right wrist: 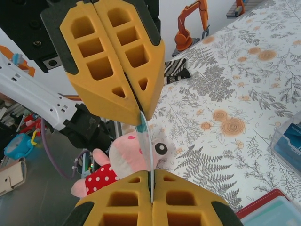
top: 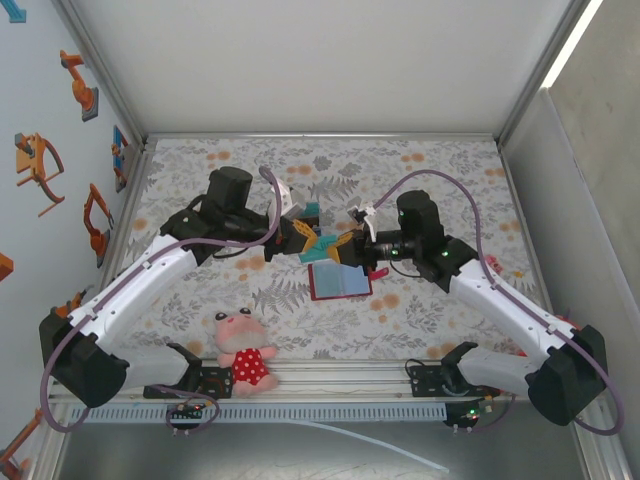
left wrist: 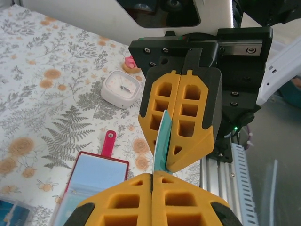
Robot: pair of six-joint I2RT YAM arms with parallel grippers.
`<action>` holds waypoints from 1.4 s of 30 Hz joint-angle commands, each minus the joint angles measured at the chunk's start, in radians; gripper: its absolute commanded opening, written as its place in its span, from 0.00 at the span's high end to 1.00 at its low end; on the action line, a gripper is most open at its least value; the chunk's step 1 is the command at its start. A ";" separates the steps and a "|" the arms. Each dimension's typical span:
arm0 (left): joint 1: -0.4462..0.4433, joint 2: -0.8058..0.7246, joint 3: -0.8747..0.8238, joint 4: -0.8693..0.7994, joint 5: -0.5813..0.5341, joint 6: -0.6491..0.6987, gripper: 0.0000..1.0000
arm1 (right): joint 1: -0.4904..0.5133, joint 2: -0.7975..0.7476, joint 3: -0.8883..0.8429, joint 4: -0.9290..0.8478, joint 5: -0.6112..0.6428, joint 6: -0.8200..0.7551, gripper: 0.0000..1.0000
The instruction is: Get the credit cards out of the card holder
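We see both grippers meeting tip to tip above the middle of the table (top: 420, 170). The left gripper (top: 307, 240) is closed on one end of a teal card (top: 322, 241) and the right gripper (top: 336, 247) is closed on the other end. The card hangs in the air between them, clear of the table. From the left wrist we see the card edge-on, pinched between the yellow fingers (left wrist: 197, 136) of the right gripper. From the right wrist it is a thin pale line running from one pair of fingers to the other.

The red wallet (top: 338, 281) lies open and flat on the table, just on the near side of the grippers, with its pale blue inside facing up. Its little tab (left wrist: 109, 142) sticks out from one edge. We cannot tell whether another card sits inside it.

A small blue box (top: 308, 212) sits just behind the left gripper. A white clock (left wrist: 121, 88) stands farther off, toward the right arm. A soft toy (top: 243, 352) in a red spotted dress lies at the near edge, well apart from the wallet.
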 commanded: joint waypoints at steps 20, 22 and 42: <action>0.190 0.182 0.106 0.020 -0.115 0.325 1.00 | 0.004 -0.162 -0.025 -0.028 0.571 0.058 0.14; 0.204 0.233 0.136 0.015 -0.114 0.389 1.00 | 0.002 -0.171 -0.025 -0.037 0.588 0.069 0.01; 0.256 0.645 0.368 -0.070 -0.116 0.634 1.00 | 0.002 -0.141 0.000 -0.104 0.918 0.164 0.00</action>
